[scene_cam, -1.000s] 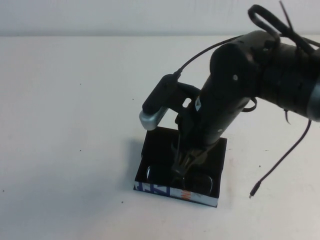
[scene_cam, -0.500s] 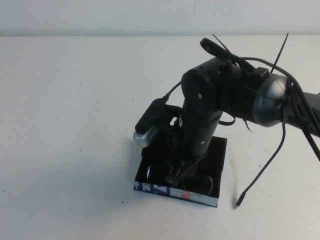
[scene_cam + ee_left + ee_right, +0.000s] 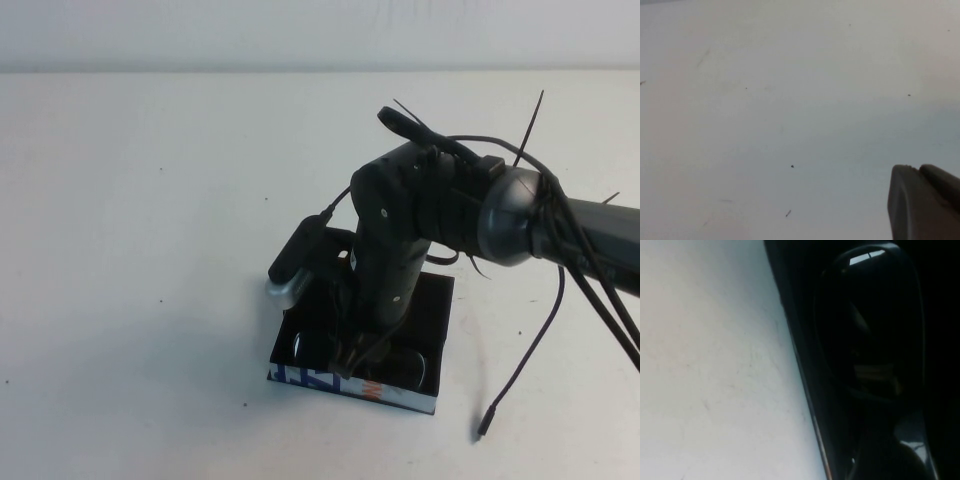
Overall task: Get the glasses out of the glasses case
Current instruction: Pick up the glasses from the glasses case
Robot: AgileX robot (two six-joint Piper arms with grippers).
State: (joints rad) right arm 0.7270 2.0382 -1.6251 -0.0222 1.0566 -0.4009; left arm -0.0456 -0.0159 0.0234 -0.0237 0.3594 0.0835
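Observation:
The glasses case (image 3: 432, 300) is a black open box with a white printed side strip (image 3: 400, 395), lying near the table's front. The dark glasses (image 3: 408, 366) lie inside it along the near wall. My right gripper (image 3: 356, 356) reaches straight down into the case and sits at the middle of the glasses, between the two lenses. The right wrist view shows one dark lens frame (image 3: 870, 315) up close and the case wall (image 3: 795, 330) beside the white table. My left gripper (image 3: 917, 172) shows only in its wrist view, shut and empty over bare table.
A loose black cable end (image 3: 485, 425) hangs from the right arm to the table just right of the case. The right wrist's grey-tipped camera housing (image 3: 293, 268) overhangs the case's far left corner. White table (image 3: 150, 200) lies all around.
The right arm has folded down and swung left over the case, its gripper coming down to the middle of the glasses. The dangling cable end has shifted left and nearer.

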